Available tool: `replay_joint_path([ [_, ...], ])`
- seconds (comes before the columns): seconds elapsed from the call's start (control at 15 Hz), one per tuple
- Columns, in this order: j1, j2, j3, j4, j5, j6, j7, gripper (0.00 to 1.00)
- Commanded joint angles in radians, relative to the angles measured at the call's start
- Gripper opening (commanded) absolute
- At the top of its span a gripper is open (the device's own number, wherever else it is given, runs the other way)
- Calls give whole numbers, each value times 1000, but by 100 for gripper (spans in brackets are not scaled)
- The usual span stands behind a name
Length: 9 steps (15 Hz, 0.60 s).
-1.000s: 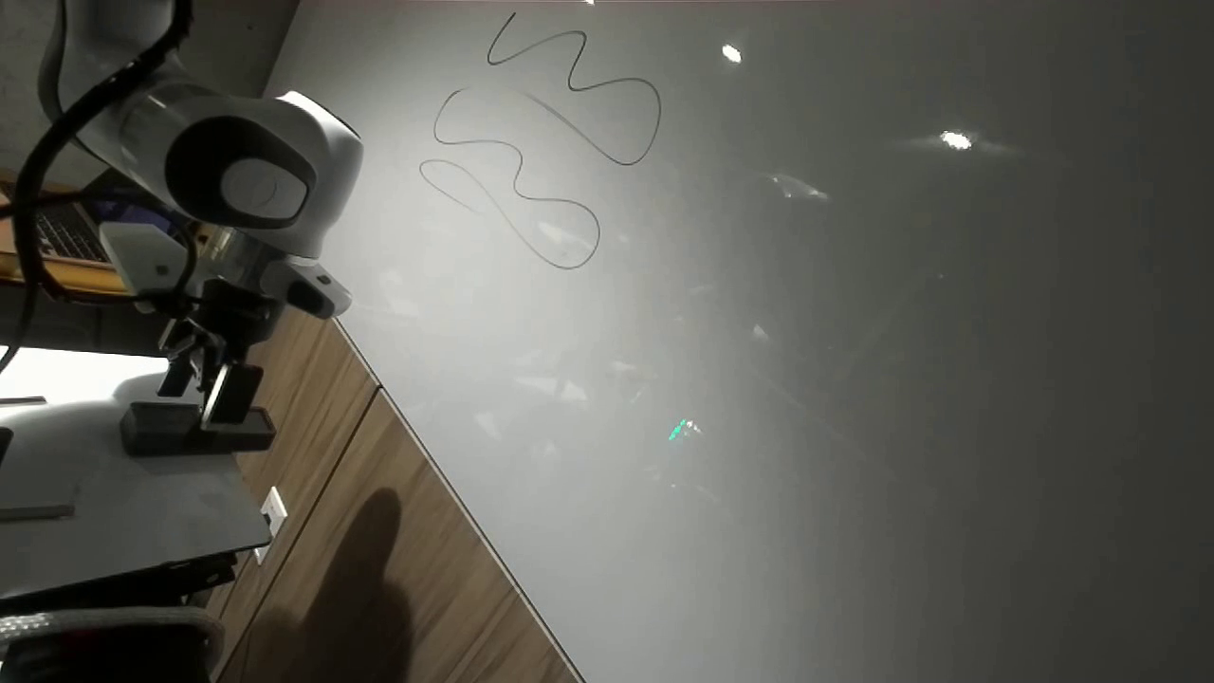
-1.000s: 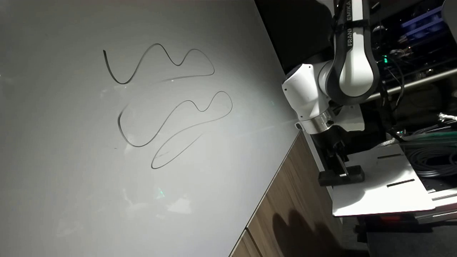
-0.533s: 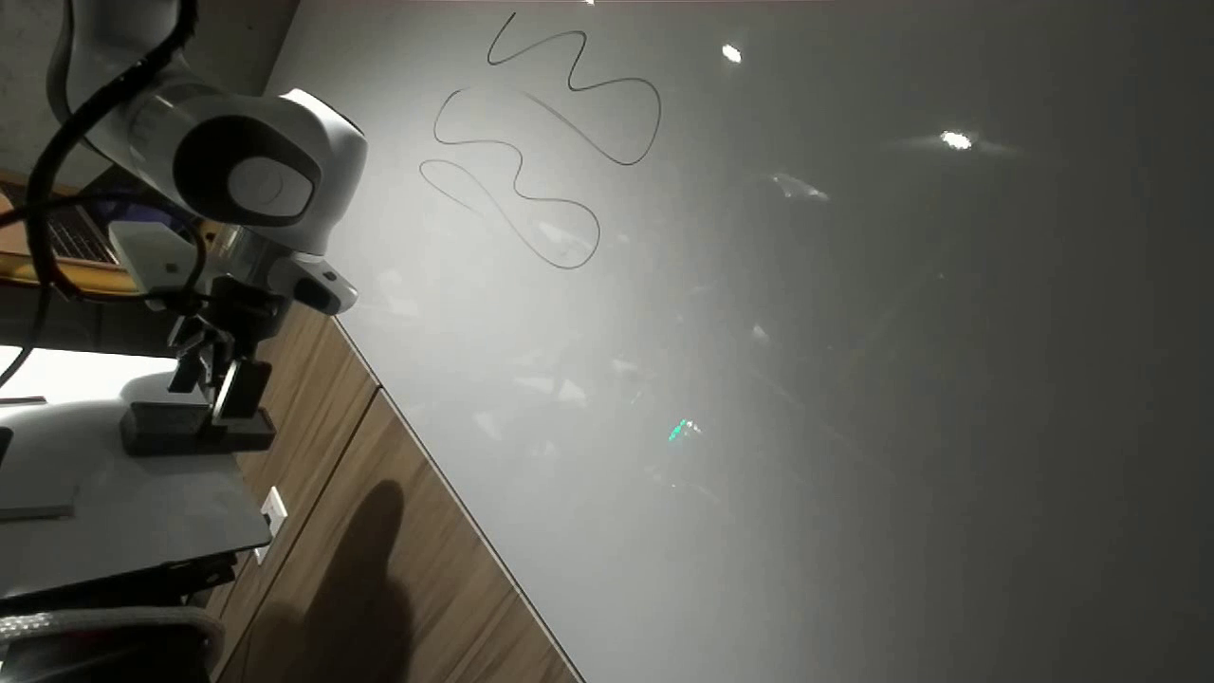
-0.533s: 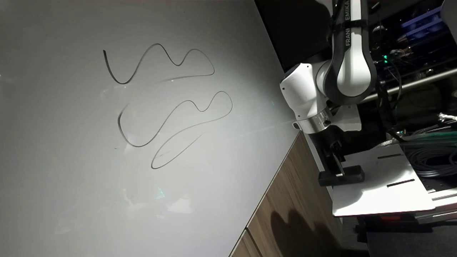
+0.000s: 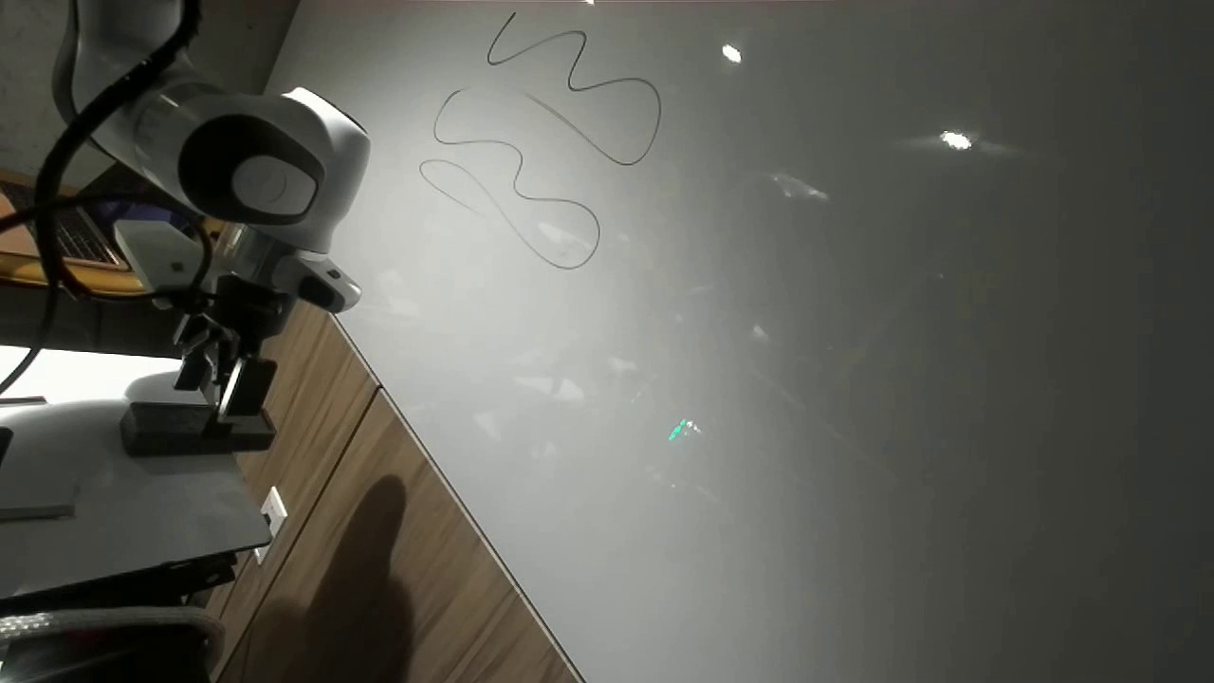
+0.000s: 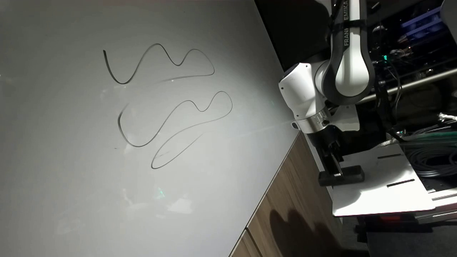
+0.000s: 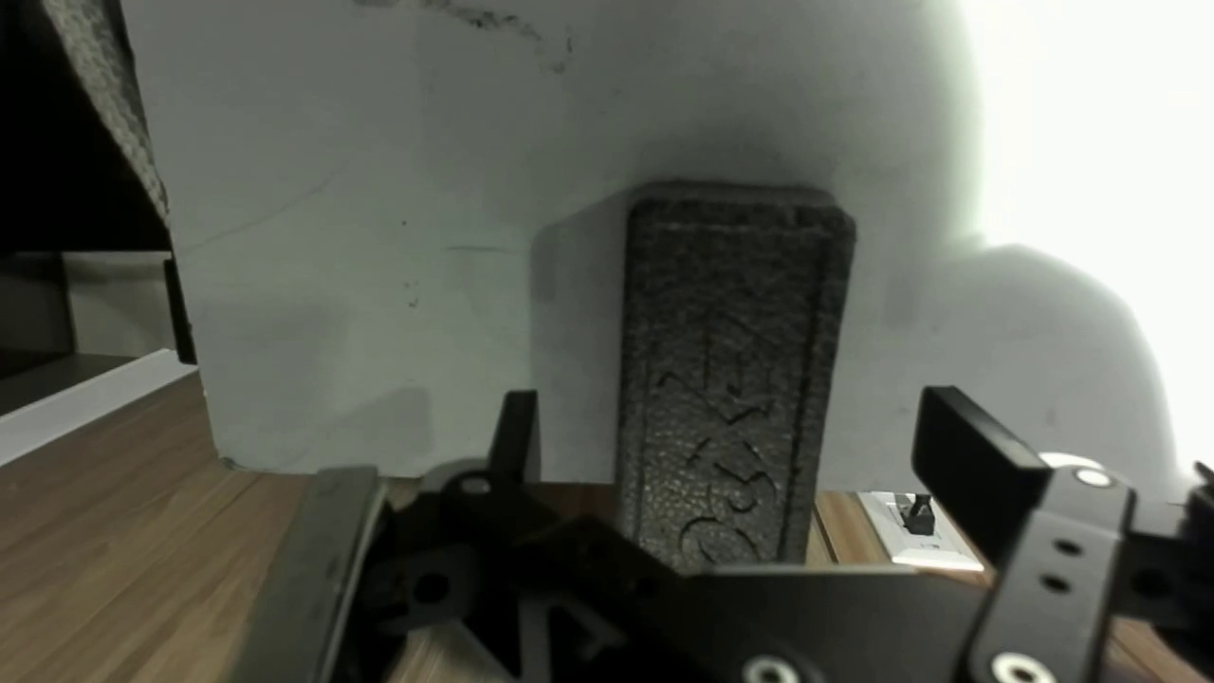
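Claw [image 7: 732, 432] apart, jaws flanking dark block [image 7: 735, 313]; I'd close evenly on its long sides, nearer mid-length, since one end pokes past the desk [image 7: 322, 270] edge.

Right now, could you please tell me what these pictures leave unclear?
- Dark block, wrist view: lower end hidden by the jaws' base, markings too dim to read.
- Laptop, in an exterior view: cut off by the left edge.
- Coiled cable, in an exterior view: cut off by the right edge.
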Motion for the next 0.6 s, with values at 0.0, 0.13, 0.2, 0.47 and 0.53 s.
replay_joint_path([
  [0.0,5,7,-18,1,24,28,-35,100],
  [0.13,5,13,-19,1,32,32,-44,100],
  [0.2,5,15,-19,1,34,33,-47,100],
  [0.47,6,23,-19,1,54,37,-64,100],
  [0.53,6,22,-19,1,57,36,-66,100],
])
